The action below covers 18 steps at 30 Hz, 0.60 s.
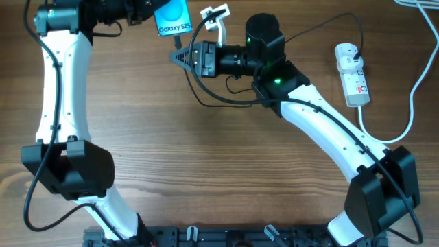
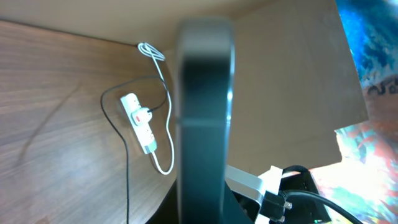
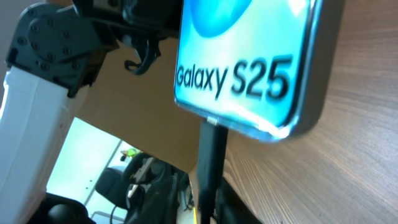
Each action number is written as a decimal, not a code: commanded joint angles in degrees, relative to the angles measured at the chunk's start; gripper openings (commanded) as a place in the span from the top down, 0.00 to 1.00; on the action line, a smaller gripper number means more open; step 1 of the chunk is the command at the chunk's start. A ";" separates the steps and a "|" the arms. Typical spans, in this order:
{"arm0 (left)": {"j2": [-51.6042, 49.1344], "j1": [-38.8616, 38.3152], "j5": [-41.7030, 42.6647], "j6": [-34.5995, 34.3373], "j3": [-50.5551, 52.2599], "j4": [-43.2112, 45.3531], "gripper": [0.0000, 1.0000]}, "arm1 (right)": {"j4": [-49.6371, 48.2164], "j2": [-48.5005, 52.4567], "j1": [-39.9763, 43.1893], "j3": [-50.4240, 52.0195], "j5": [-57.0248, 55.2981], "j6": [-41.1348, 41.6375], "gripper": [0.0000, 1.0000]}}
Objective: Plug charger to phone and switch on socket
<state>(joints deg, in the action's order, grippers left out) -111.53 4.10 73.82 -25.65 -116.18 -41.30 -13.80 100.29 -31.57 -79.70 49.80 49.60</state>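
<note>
At the top centre of the overhead frame, the left gripper (image 1: pixel 149 15) pinches the phone (image 1: pixel 171 17). Just below, the right gripper (image 1: pixel 177 57) is part open around the charger's plug, its tip touching the phone's edge. The socket (image 1: pixel 352 74) lies at upper right.

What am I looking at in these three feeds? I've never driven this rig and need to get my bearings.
Two white robot arms work at a wooden table. The overhead picture looks straight down; the other two come from a camera on each wrist. The left end effector holds the phone. The right end effector is part open around the charger's plug, its tip meeting the phone's bottom edge. Whether it is fully in, I cannot tell. The socket lies on the table at the right.
</note>
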 commanded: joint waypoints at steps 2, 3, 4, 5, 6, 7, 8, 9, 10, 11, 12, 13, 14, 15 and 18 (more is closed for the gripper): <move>1.46 -0.02 2.64 -0.55 0.02 0.37 0.96 | -2.08 -0.42 0.24 -1.33 -0.92 -0.09 0.82; 1.46 -0.02 2.64 -0.52 0.04 0.37 0.96 | -2.21 -0.42 0.44 -1.33 -0.92 -0.13 0.81; 1.46 -0.02 2.64 -0.52 0.02 0.37 0.96 | -2.19 -0.42 0.79 -1.33 -0.92 -0.15 0.80; 1.46 -0.02 2.64 -0.52 0.04 0.39 0.96 | -1.99 -0.42 1.20 -1.33 -0.90 -0.22 0.78; 1.46 -0.02 2.64 -0.52 0.04 0.39 0.96 | -1.97 -0.42 2.03 -1.33 -0.87 -0.35 0.74; 1.46 -0.02 2.64 -0.52 0.04 0.39 0.96 | -1.99 -0.42 2.64 -1.33 -0.87 -0.31 0.73; 1.46 -0.02 2.64 -0.52 0.04 0.39 0.96 | -2.01 -0.42 3.04 -1.33 -0.85 -0.31 0.71; 1.46 -0.02 2.64 -0.55 0.02 0.39 0.96 | -2.01 -0.42 3.41 -1.33 -0.83 -0.33 0.71; 1.46 -0.02 2.64 -0.55 0.02 0.39 0.96 | -2.01 -0.42 3.48 -1.33 -0.83 -0.33 0.70; 1.46 -0.02 2.64 -0.52 0.02 0.37 0.96 | -1.99 -0.42 3.48 -1.33 -0.81 -0.33 0.70; 1.46 -0.02 2.67 -0.52 0.02 0.39 0.96 | -1.99 -0.42 3.45 -1.33 -0.81 -0.31 0.71; 1.46 -0.02 2.86 -0.52 0.02 0.39 0.96 | -2.01 -0.42 3.43 -1.33 -0.85 -0.24 0.74; 1.46 -0.02 3.30 -0.52 0.02 0.42 0.96 | -2.01 -0.42 3.43 -1.33 -0.85 -0.13 0.77; 1.46 -0.02 3.65 -0.52 0.04 0.39 0.96 | -2.03 -0.42 3.43 -1.33 -0.85 -0.11 0.78; 1.46 -0.04 4.13 -0.52 0.02 0.39 0.96 | -2.03 -0.42 3.41 -1.33 -0.33 0.15 0.77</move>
<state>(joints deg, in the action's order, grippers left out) -111.53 4.01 74.48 -26.04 -116.18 -41.28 -15.51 100.29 -27.97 -79.70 49.45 49.65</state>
